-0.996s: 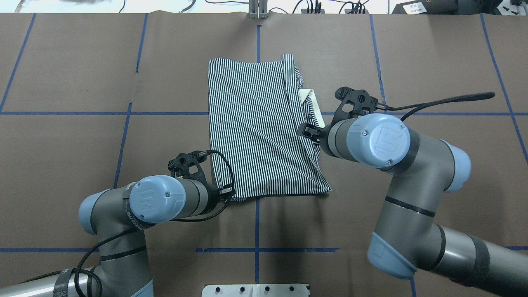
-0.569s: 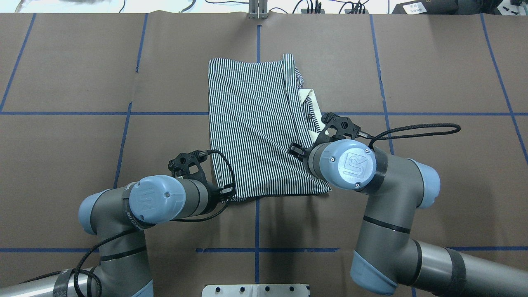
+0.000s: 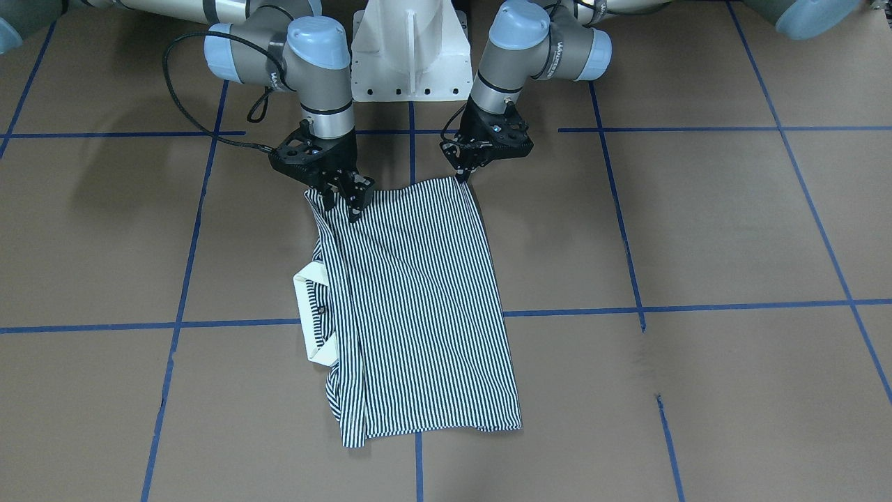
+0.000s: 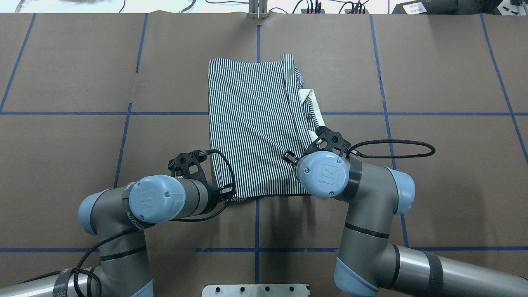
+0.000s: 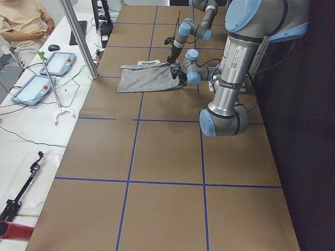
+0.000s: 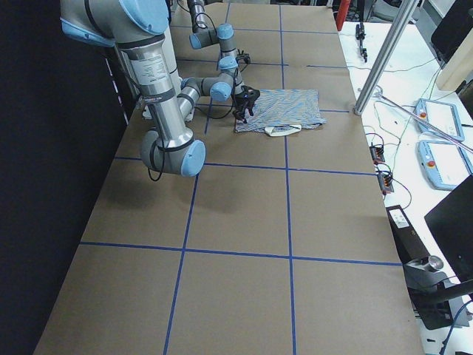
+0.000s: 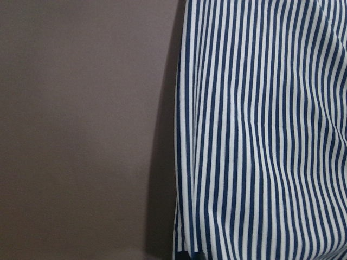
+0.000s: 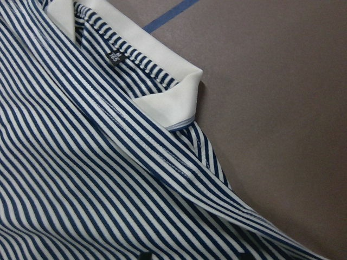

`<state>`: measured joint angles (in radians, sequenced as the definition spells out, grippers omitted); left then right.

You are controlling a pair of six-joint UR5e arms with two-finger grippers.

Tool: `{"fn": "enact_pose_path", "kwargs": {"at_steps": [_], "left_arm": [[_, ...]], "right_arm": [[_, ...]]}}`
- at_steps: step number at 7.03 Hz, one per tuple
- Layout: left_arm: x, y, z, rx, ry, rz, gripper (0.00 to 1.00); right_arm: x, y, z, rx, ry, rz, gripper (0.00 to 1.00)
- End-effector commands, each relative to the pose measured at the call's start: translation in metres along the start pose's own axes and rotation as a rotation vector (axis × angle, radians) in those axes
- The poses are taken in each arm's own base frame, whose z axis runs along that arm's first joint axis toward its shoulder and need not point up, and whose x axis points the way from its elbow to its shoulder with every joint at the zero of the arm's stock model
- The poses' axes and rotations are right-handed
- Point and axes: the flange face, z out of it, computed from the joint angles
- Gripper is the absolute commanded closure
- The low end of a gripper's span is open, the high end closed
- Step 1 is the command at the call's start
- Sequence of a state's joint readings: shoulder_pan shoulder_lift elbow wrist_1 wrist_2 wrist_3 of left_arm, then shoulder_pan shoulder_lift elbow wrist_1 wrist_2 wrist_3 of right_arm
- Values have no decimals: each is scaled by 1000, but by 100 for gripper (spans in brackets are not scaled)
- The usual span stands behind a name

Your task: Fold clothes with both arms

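The striped polo shirt lies folded lengthwise on the brown table, and it also shows in the overhead view. Its white collar sticks out on the robot's right side. My left gripper points down, shut on the shirt's near left corner. My right gripper is open, fingers spread just above the shirt's near right corner. In the overhead view both grippers are only partly hidden under their wrists. The left wrist view shows the shirt's edge. The right wrist view shows the collar.
The white pedestal base stands just behind the grippers. Blue tape lines cross the table. An operator sits at a side bench with tablets beyond a metal pole.
My right arm has moved toward the robot along the shirt's right edge, from beside the collar to the near right corner. The left arm and the shirt have not moved.
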<state>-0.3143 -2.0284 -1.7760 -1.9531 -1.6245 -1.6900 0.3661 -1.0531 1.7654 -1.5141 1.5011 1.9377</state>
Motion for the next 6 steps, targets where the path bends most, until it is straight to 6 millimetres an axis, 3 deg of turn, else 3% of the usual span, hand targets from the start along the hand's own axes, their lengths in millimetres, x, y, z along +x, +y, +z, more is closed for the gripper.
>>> {"fn": "enact_pose_path", "kwargs": {"at_steps": [1,6], "left_arm": [[0,0,0,0,0,-1,100],[-1,0,0,0,0,1,100]], "right_arm": [[2,6,3,8,38,10,38],[10,20,10,10,80,-11,37]]}}
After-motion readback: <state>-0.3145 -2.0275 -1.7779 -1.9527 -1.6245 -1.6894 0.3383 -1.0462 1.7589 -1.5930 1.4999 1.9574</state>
